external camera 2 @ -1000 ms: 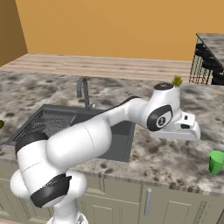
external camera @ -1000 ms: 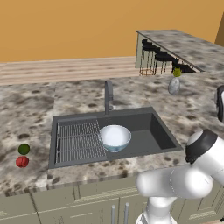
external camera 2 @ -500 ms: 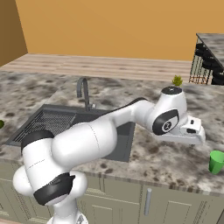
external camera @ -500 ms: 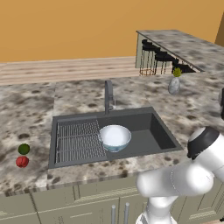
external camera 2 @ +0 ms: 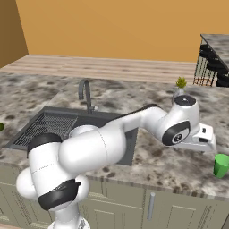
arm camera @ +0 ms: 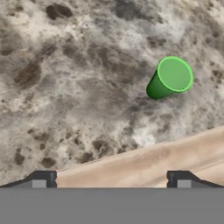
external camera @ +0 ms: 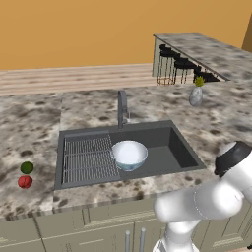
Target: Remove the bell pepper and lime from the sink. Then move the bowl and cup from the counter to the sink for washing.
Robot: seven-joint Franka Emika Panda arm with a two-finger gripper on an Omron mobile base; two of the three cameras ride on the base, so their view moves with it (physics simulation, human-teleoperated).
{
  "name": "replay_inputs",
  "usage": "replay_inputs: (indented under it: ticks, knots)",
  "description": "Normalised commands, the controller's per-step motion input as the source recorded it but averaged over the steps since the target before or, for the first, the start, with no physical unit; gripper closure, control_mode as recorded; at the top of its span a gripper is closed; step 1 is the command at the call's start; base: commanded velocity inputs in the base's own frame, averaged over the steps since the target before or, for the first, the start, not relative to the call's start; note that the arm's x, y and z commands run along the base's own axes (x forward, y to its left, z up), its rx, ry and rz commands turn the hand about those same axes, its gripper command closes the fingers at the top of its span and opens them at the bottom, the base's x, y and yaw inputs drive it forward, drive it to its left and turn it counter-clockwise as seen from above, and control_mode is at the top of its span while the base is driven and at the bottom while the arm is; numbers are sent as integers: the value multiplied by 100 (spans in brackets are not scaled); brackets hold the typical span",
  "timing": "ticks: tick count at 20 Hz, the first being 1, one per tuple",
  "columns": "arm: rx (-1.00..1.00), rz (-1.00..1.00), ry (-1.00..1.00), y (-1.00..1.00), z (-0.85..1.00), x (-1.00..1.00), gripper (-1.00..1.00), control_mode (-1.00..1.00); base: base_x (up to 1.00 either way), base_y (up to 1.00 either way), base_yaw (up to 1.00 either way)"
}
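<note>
Now, what I see from my seat:
Cup (arm camera: 169, 78): small, bright green, upright on the counter (external camera 2: 165, 165) near its front edge, far right of the sink (external camera: 162, 157).
Bowl (external camera: 129, 154): white inside, sitting in the sink.
Pepper (external camera: 24, 182) and lime (external camera: 27, 167): on the counter, left of the sink.
Gripper (arm camera: 111, 179): jaws spread wide, empty, above the counter near the cup.

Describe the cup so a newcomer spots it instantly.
Start at the sink and follow the counter to its right, past the arm's white hand. The cup stands upright alone near the front edge. It is small, bright green and open-topped, unlike the grey vase with a plant farther back.
</note>
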Motion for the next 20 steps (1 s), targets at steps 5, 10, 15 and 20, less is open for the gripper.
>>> replay_inputs:
  ticks: [5, 10, 15, 20]
  knots:
    - [0, 7, -7, -16, -4, 4, -100, -100, 0, 0, 0]
    - [0, 6, 0, -11, -3, 7, -100, -100, 0, 0, 0]
    - [0, 3, 0, -9, -2, 13, -100, -100, 0, 0, 0]
    - [0, 3, 0, -10, -6, 11, -100, -100, 0, 0, 0]
